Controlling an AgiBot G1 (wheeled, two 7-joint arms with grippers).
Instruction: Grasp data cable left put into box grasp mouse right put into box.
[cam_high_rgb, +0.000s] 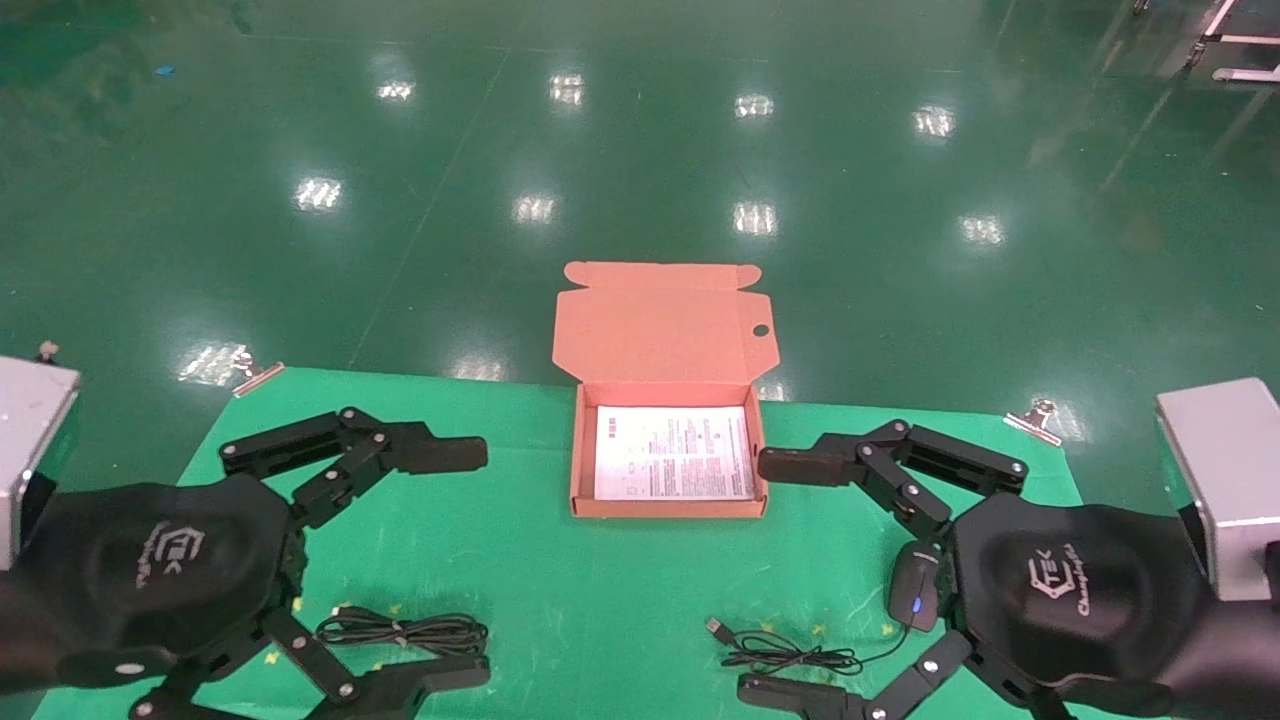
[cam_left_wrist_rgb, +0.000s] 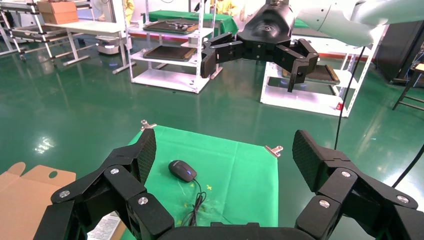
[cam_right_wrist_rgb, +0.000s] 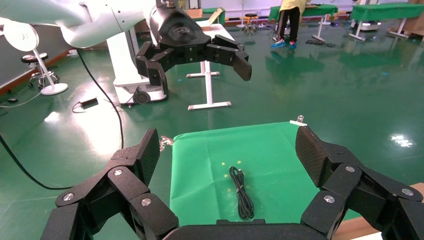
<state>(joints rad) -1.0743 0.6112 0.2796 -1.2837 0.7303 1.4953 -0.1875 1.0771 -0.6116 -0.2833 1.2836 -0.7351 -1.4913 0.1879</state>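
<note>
A: Nearest the robot, what lies on the green cloth (cam_high_rgb: 620, 600)?

B: On its left side the data cable (cam_high_rgb: 403, 631), a flat tied bundle, lies just beside the lower finger of the left gripper (cam_high_rgb: 480, 563); on its right side the mouse (cam_high_rgb: 914, 590) sits close against the right gripper (cam_high_rgb: 755, 578), its loose cord (cam_high_rgb: 790, 655) and plug trailing toward the middle

A: And the claws themselves?

B: Both spread wide and holding nothing; they hang above the cloth, each over its own side; the wrist views show daylight between the fingers of each

A: So which step is this?

B: By my reckoning the very first; nothing is lifted yet, and the cable comes first by the task's order

A: What does the next move ask for?

B: I'd judge the left gripper must drop and turn over the bundle, closing across it near the tie so the loops come up together; then carry it forward and inward

A: To where?

B: The box (cam_high_rgb: 574, 470), farther off at the middle of the cloth's far edge; its lid stands open behind it and only a printed sheet (cam_high_rgb: 672, 452) lies inside; past it, green floor
</note>
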